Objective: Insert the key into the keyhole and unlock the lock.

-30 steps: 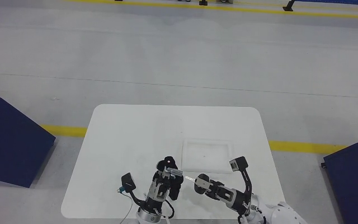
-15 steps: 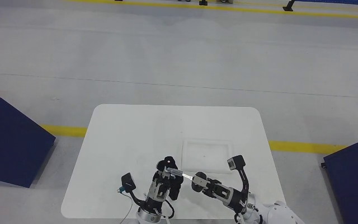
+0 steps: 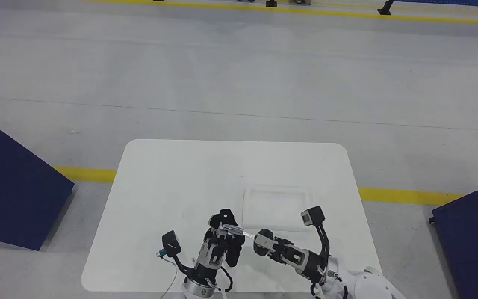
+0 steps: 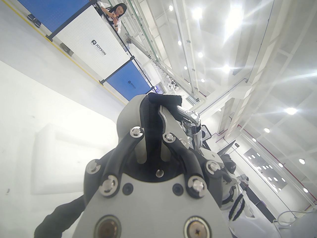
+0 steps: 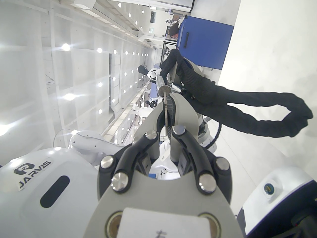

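The white table (image 3: pixel 172 187) carries a shallow white tray (image 3: pixel 276 205), lying flat just beyond both jaws.

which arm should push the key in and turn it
Right. The right end effector grips the key, its tip at the lock; the left end effector only holds the lock.

Top view looks down on the table (image 3: pixel 149 194) from overhead; both wrist views, close-in, face ceilingward, sharing the lock (image 4: pixel 189 120).
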### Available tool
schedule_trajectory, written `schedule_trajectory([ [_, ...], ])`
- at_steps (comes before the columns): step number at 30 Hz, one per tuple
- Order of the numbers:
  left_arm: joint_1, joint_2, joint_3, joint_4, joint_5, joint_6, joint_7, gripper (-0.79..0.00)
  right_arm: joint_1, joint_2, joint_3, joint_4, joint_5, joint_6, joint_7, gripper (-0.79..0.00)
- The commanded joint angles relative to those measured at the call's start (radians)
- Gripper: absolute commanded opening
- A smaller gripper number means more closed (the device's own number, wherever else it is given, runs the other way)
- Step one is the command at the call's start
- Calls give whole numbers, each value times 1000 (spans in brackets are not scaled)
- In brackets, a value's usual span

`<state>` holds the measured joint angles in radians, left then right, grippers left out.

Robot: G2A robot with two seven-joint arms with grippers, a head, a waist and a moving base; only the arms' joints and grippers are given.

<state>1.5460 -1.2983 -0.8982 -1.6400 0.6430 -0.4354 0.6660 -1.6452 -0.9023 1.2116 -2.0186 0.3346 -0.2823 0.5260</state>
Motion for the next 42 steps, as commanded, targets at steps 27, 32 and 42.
schedule_trajectory([
  [27,0,0,0,0,0,0,0,-785,93,-10,46,65,45,22,207,-785],
  [32,0,0,0,0,0,0,0,-785,117,-11,49,77,55,34,260,-785],
  [42,0,0,0,0,0,0,0,-785,139,-13,59,113,73,12,328,-785],
])
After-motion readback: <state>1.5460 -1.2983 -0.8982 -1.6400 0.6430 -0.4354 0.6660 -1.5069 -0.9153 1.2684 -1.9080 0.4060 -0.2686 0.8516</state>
